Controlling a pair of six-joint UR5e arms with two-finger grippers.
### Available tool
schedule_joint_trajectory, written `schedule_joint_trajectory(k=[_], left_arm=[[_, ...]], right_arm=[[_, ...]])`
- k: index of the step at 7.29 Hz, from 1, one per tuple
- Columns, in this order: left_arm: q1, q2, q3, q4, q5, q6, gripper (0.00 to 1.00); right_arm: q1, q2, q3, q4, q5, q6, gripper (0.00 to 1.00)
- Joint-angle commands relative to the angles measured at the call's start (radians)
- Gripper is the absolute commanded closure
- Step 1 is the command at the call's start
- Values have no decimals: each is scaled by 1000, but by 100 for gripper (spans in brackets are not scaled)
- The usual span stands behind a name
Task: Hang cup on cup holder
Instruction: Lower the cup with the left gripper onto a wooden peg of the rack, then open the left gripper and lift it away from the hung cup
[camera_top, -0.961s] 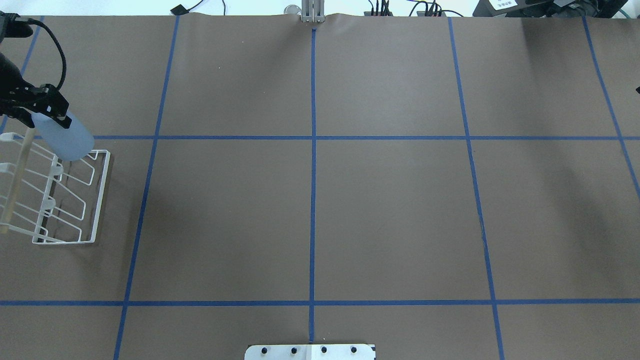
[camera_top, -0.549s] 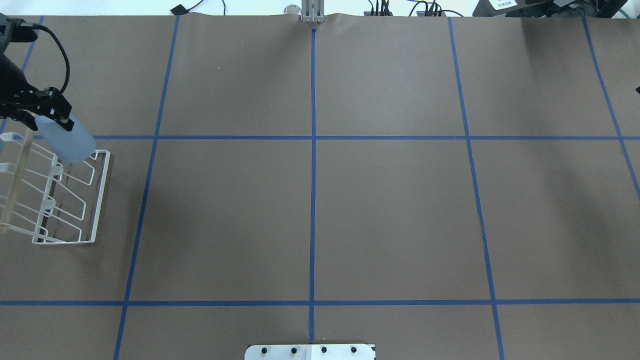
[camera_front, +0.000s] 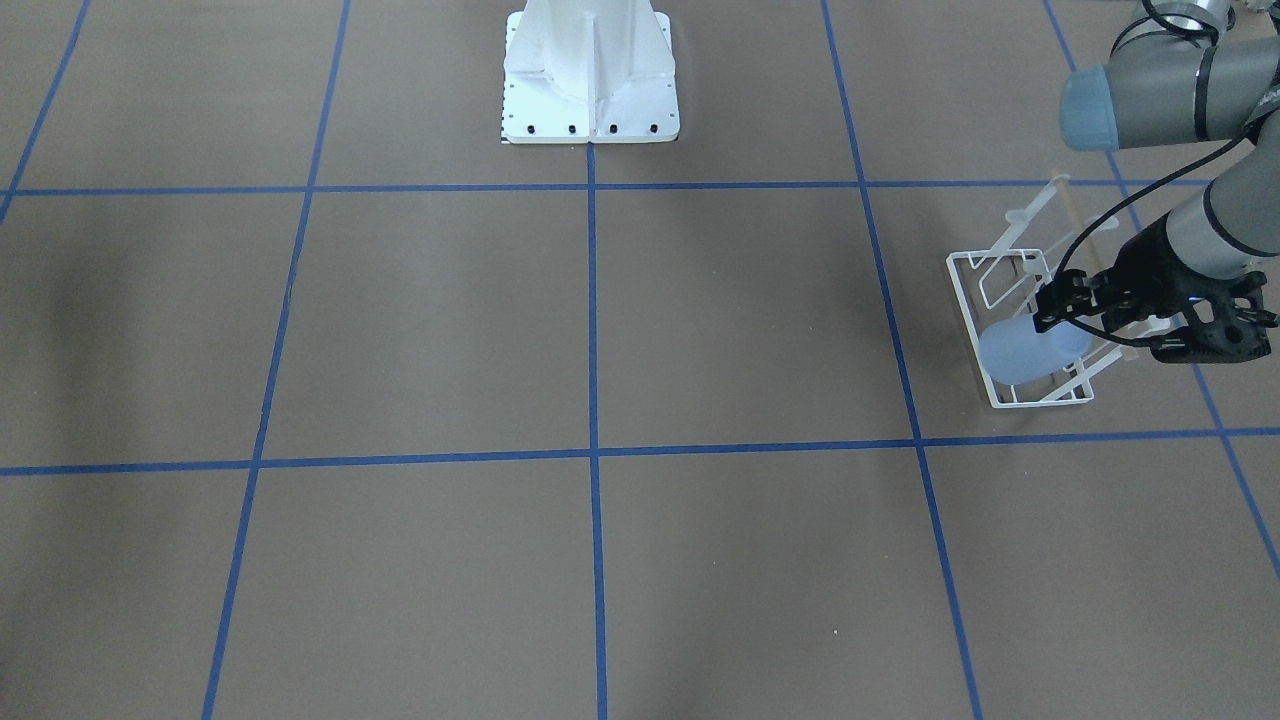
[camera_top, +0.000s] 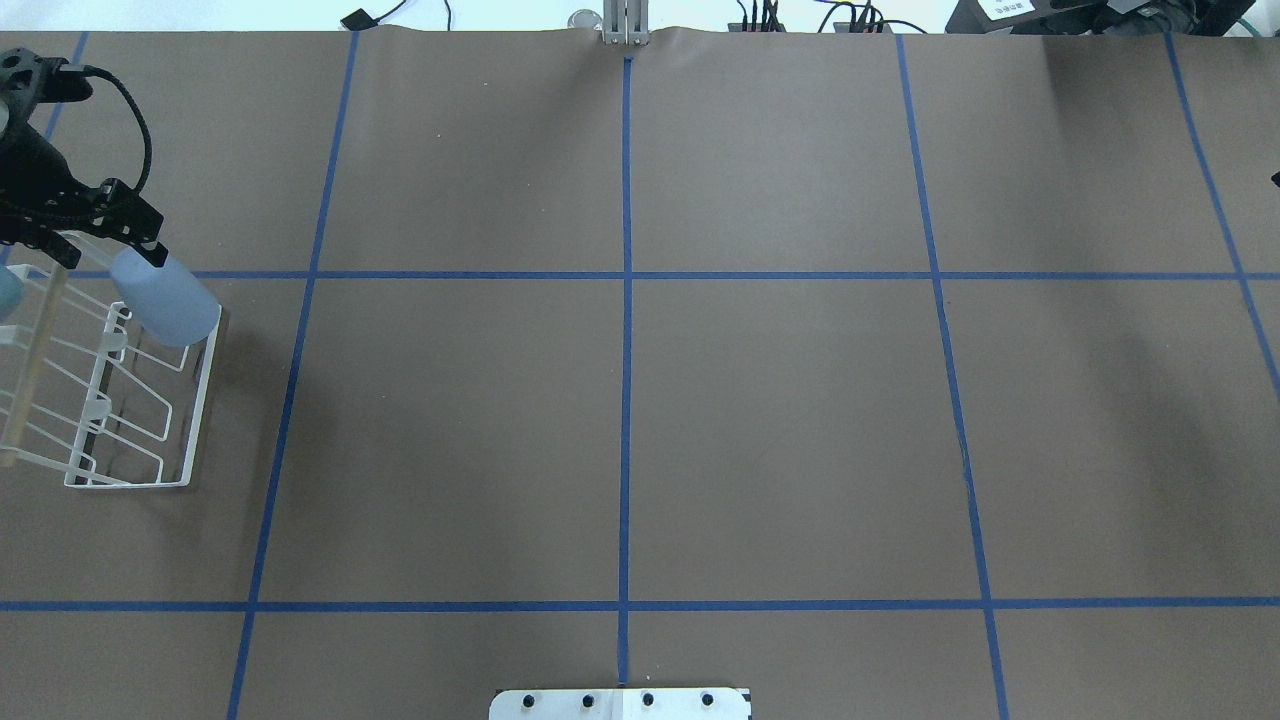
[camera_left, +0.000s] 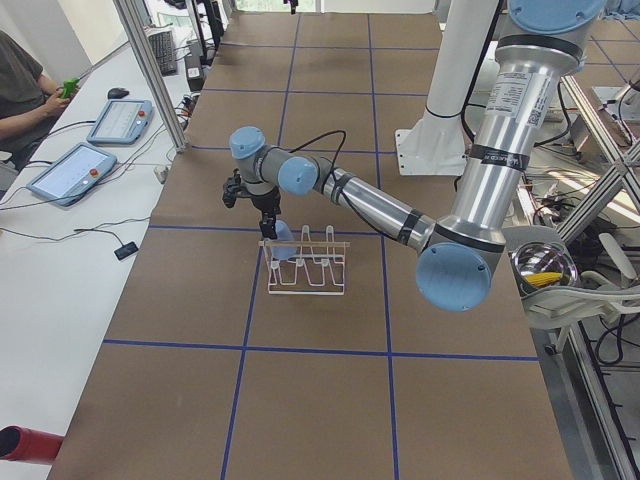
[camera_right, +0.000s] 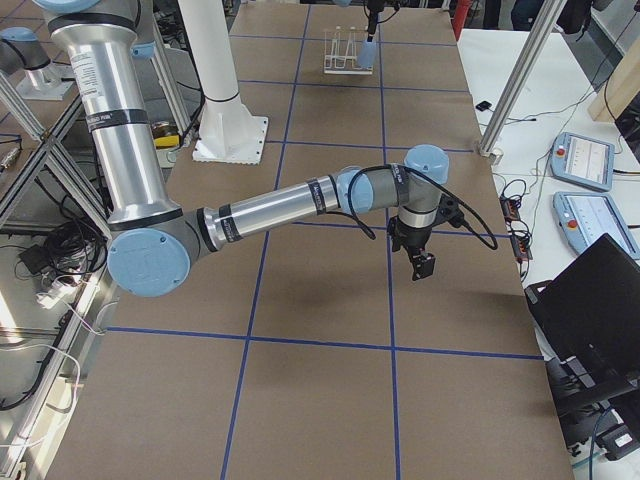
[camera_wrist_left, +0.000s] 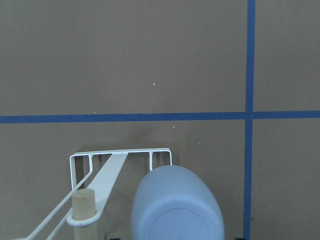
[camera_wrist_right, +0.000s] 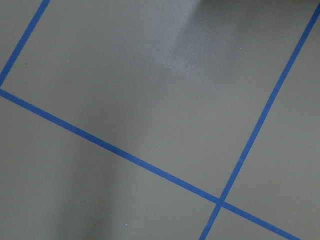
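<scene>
My left gripper (camera_top: 135, 243) is opening and has let go of the pale lavender-blue cup (camera_top: 166, 301), which sits tilted on the far end of the white wire cup holder (camera_top: 202, 400), at the table's left edge. The front view shows the cup (camera_front: 1028, 351) over the rack's near corner (camera_front: 965, 310), the gripper (camera_front: 1062, 305) behind it. In the left wrist view the cup's bottom (camera_wrist_left: 177, 207) fills the lower middle, beside the tan rod's end (camera_wrist_left: 82, 201) and above the rack's end frame (camera_wrist_left: 120, 153). My right gripper (camera_right: 423, 264) shows only in the right side view; it is open.
The white robot pedestal base (camera_front: 590, 70) stands at mid-table on the robot's side. Brown table cover with blue tape grid lines. Operator tablets (camera_left: 75, 170) lie on the white bench beyond the far edge.
My left gripper has come down a little and opened wider, letting go of the cup. The rack has not moved.
</scene>
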Motion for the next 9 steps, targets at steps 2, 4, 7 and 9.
schedule_joint_trajectory(k=[2,4,7,9], left_arm=[[-14,47,-138,38,-42,-7,2],[-115,126,-241,30,-34,81,2],[-230,218,-217,35,181,457,2],[-269,244,-163,35,182,450,2]], right_arm=[[-1,-1,2,-2,0,2,0],[-1,0,3,-1,2,3,0],[-1,-1,12,-2,44,14,0],[1,-9,8,1,37,13,0]])
